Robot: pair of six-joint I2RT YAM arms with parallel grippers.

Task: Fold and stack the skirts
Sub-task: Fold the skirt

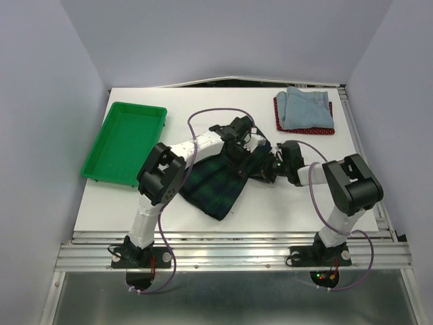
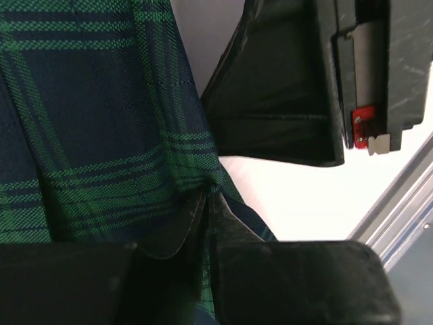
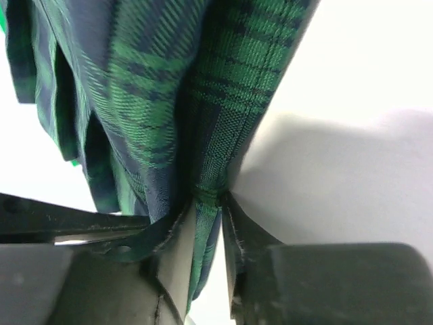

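The dark green-and-navy plaid pleated skirt [image 1: 220, 181] lies at the table's middle, its upper edge lifted between the two grippers. My left gripper [image 1: 238, 145] is shut on the plaid skirt's edge; in the left wrist view the cloth [image 2: 95, 135] runs into the closed fingertips [image 2: 203, 203]. My right gripper [image 1: 270, 164] is shut on the same skirt; in the right wrist view the cloth [image 3: 203, 101] is pinched between the fingertips [image 3: 210, 203]. The folded light blue denim skirt [image 1: 308, 107] lies on the red dotted skirt [image 1: 325, 128] at the back right.
A bright green plastic tray [image 1: 125, 141] sits at the left of the white table [image 1: 284, 210]. The right arm's body [image 2: 325, 74] shows close by in the left wrist view. A metal rail [image 1: 230, 250] runs along the near edge.
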